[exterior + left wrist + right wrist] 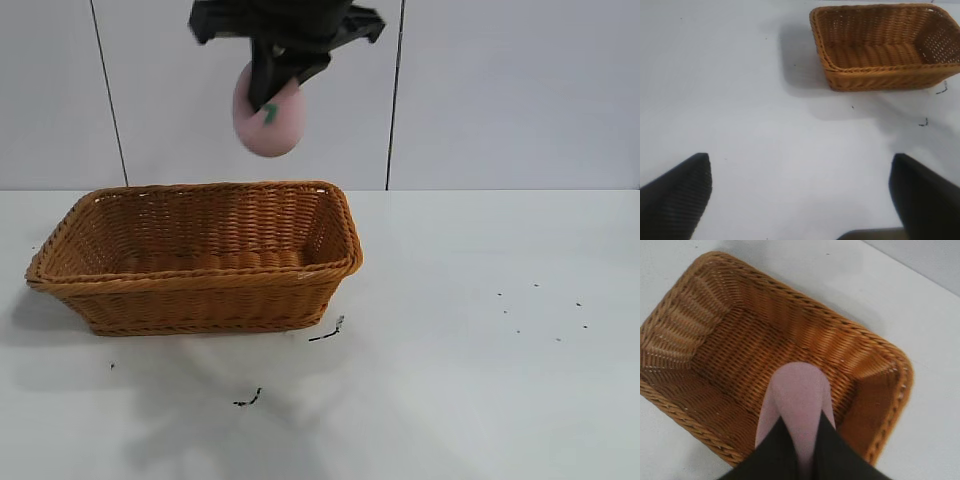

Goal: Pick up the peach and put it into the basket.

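Exterior view first: my right gripper (272, 90) hangs high above the white table (480, 330), its black fingers closed around the small, rounded, pale pink toy peach (268, 118). The peach sits low in the claw — the fingers clamp its upper part, and most of the fruit bulges out below the fingertips, with its little green leaf mark facing the camera. It is clear of everything else, held in the air above the far rim of the large rectangular orange-brown wicker basket (200, 260), toward that basket's right half.

From the right wrist view I look straight down past the two dark fingers (772, 452) pinching the peach (796, 405) between them; the pink fruit juts out beyond the tips, and behind it lies the woven floor of the basket (730, 340), which holds nothing I can see.

The basket rests on the left part of the table, its braided rim running all round its flared sides. A few small dark specks (248, 400) lie on the tabletop just in front of it, and more are scattered to the right.

My left gripper (800, 195) shows only in its own wrist view — spread wide, nothing between its fingers, above bare table (740, 100) with the basket (880, 50) well apart from it.
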